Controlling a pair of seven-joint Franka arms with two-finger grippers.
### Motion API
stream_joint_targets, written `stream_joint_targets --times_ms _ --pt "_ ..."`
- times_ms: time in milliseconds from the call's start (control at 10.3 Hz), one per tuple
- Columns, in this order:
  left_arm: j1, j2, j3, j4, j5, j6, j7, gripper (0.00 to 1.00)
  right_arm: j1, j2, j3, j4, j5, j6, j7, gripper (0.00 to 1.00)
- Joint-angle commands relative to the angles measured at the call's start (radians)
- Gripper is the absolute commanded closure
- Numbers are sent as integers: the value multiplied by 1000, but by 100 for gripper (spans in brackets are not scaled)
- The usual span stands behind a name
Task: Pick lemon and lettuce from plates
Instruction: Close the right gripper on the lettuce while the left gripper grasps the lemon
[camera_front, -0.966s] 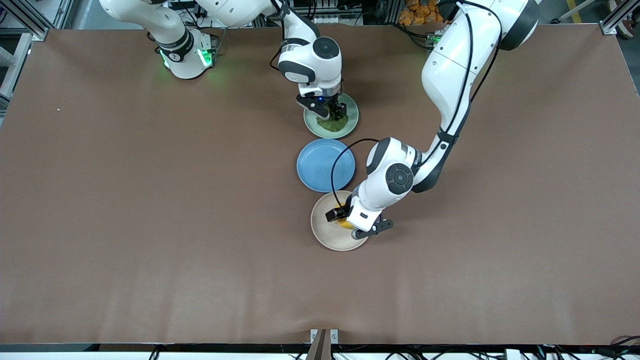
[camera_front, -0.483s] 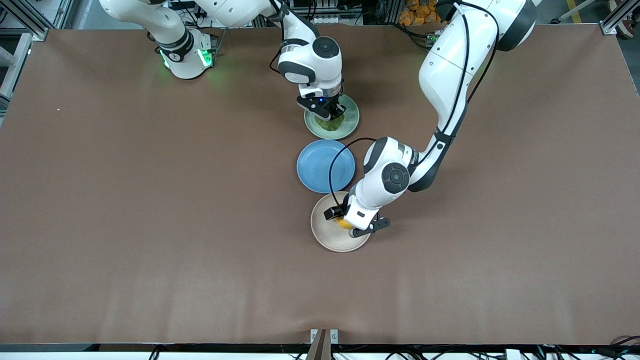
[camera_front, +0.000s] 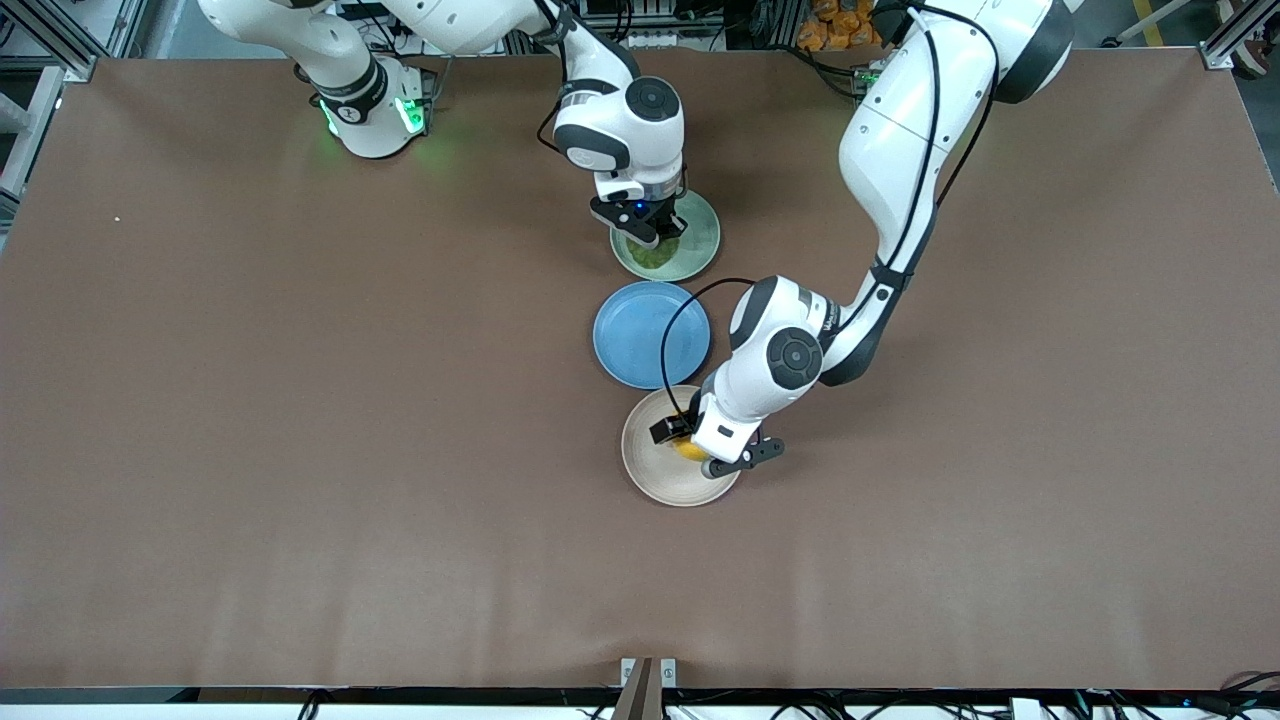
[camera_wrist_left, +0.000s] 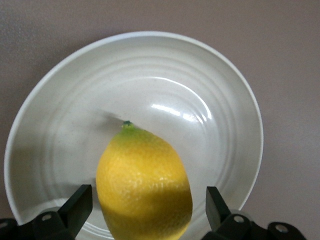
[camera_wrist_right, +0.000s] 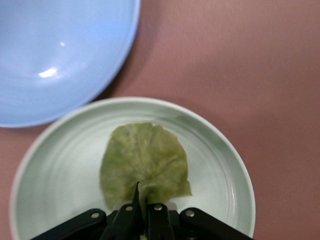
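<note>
Lemon (camera_wrist_left: 144, 184) sits on the beige plate (camera_wrist_left: 220, 105), the plate nearest the front camera, and my left gripper (camera_wrist_left: 145, 210) is down around it with its fingers (camera_wrist_left: 76, 206) spread apart, one to each side of the fruit and not yet touching the skin. I judge the lemon firm and fairly heavy for its size, with a waxy, pebbled rind that could slip or roll, so I would close across its widest middle rather than near the green tip.

Lettuce (camera_wrist_right: 145, 162) lies flat on the green plate (camera_wrist_right: 220, 145), the plate closest to the robots' bases. My right gripper (camera_wrist_right: 142, 212) has its fingers pressed together on the leaf's edge, pinching a fold at the rim nearest the wrist. I take the leaf to be very light, limp and easy to tear, so a pinch at a thicker fold seems safer than a ragged margin; it may also cling to the glazed plate.

Both plates look smooth and glossy, which could let them shift if I drag sideways. A blue plate (camera_front: 640, 330) lies between the two, empty and just beside each of them. All three rest on a brown table (camera_front: 300, 450) with plenty of bare surface toward both arms' ends. Frame rails and cables line the edge by the bases.
</note>
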Motion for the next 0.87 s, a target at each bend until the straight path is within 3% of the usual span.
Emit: stream_joint_targets --times_ms 0,387,773 --pt "-8 16 8 28 -22 7 4 0 -130 -96 89 -21 53 -94 -147 100" --pt "-8 46 8 30 -24 40 36 2 -274 -285 95 -19 281 -333 -581 100" --pt "-9 42 8 28 -22 46 35 36 -495 -388 95 -22 323 -501 -917 100"
